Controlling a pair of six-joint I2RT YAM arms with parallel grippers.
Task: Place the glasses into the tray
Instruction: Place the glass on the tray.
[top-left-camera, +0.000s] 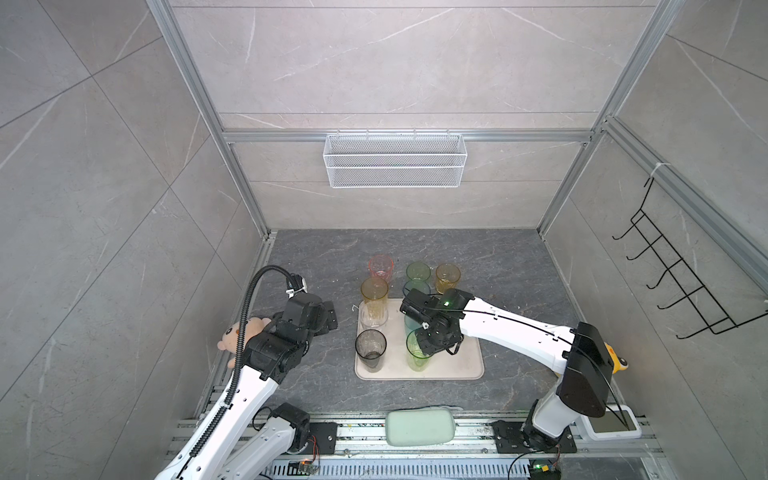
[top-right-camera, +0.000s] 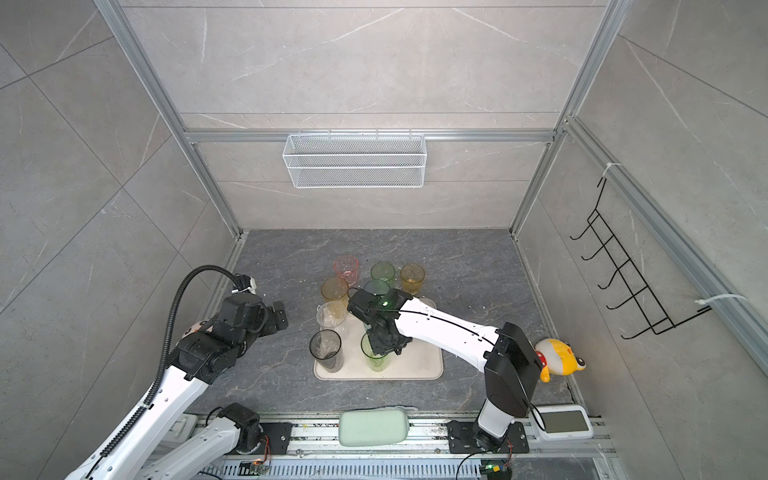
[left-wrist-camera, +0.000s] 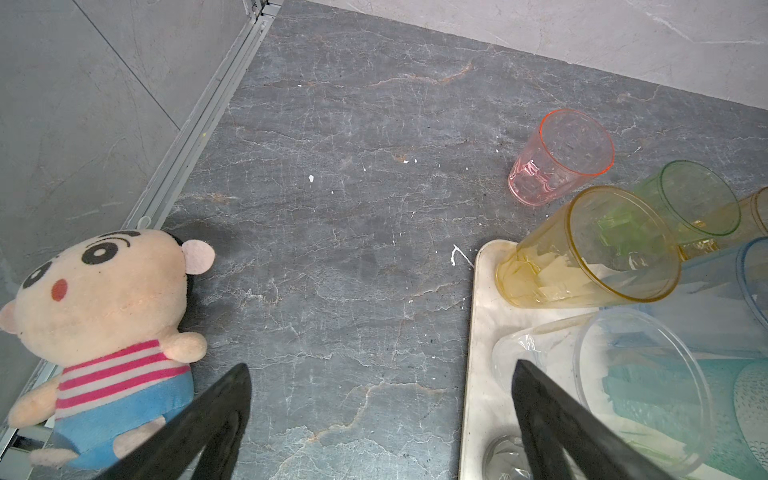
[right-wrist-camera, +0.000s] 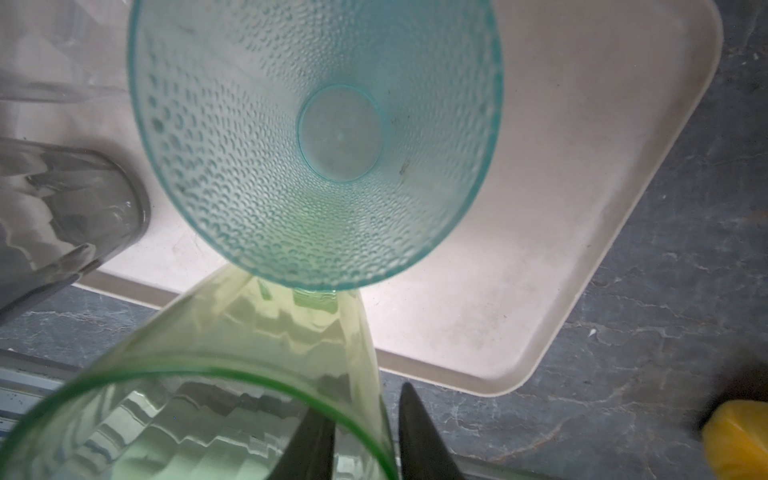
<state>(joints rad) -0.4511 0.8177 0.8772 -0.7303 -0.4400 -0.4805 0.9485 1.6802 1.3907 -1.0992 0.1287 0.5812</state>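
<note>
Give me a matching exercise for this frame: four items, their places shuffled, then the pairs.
1 pink glass
2 smoky grey glass
3 tall green glass
4 plush doll

A rim between the fingers of the right gripper
B beside the left arm
C on the tray, near-left corner
D on the table behind the tray

Pairs: 1-D, 2-C, 3-A, 4-B

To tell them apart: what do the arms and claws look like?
Both: white links, black joints. The left arm carries a ribbed black hose; right arm a thin black cable and green light. Black tapered fingers on the left claw and right claw.
</note>
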